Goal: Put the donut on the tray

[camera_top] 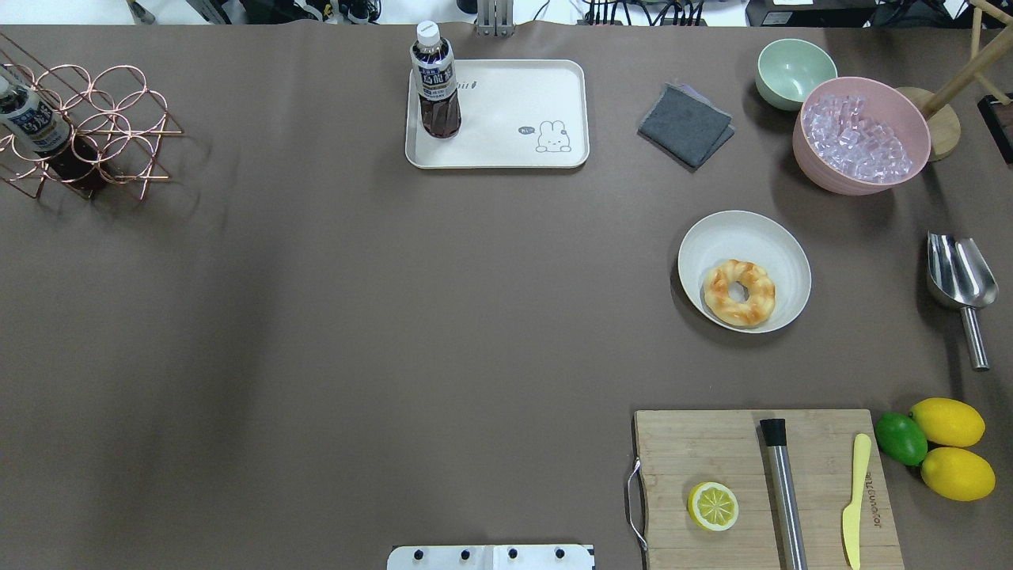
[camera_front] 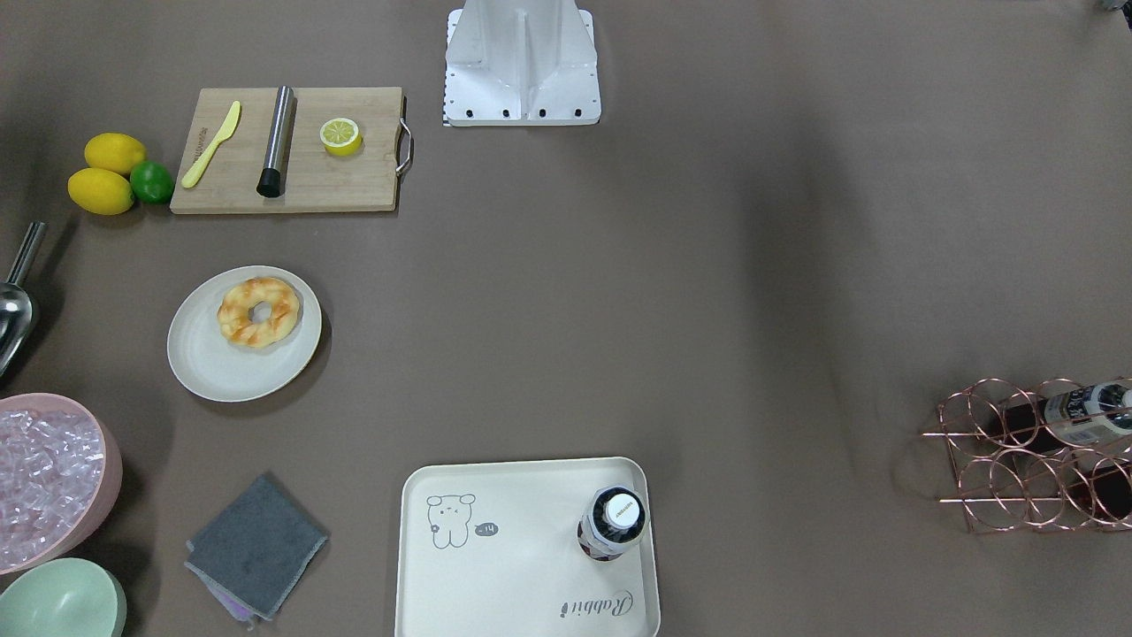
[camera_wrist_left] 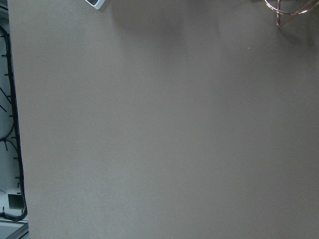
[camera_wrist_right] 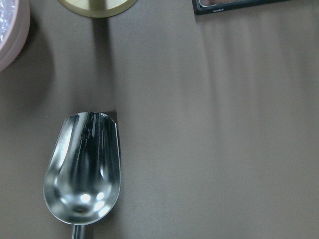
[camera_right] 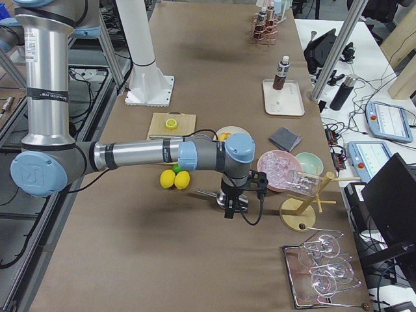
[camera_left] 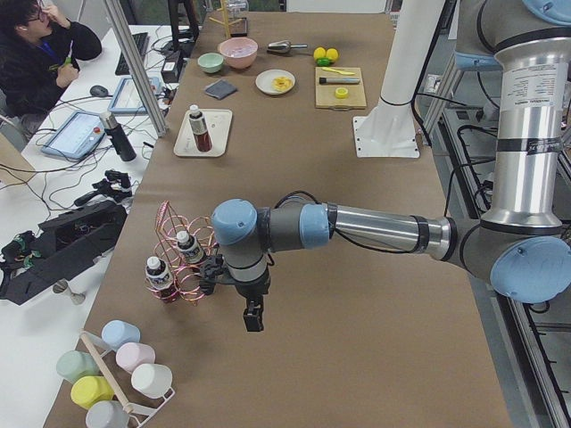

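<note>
table (camera_top: 316, 317): brown cover | side desk (camera_left: 40, 192): white, cluttered | operator (camera_left: 45, 53): in black, at its far end

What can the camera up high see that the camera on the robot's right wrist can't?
Only the overhead view shows the donut lying on the round plate, the tray with a bottle standing on it, and the cutting board. Only the right wrist view gives a close look into the shiny scoop. Both views show that scoop, the pink bowl beside it and the round wooden base.
</note>
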Tool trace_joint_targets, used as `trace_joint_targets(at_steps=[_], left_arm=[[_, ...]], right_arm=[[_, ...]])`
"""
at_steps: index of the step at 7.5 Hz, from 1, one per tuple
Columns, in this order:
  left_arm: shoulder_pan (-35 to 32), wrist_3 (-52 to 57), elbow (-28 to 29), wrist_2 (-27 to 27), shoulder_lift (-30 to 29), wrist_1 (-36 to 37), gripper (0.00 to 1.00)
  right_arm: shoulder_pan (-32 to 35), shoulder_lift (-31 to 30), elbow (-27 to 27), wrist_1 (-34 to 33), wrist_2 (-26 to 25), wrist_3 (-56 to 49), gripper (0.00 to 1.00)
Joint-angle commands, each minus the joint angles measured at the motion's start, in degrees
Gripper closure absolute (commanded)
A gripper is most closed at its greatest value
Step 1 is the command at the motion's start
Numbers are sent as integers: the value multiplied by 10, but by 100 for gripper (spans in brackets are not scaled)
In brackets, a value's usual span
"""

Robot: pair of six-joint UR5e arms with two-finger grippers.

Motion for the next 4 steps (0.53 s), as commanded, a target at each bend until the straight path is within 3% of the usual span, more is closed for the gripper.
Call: trace_joint_targets(at_steps=[1, 4], left_arm=[[0, 0, -1, 1, 2, 0, 2], [1, 0, -1, 0, 2, 0, 2]], right_arm=[[0, -3, -1, 0, 3, -3, 1], [0, -5, 0, 0, 6, -3, 0]])
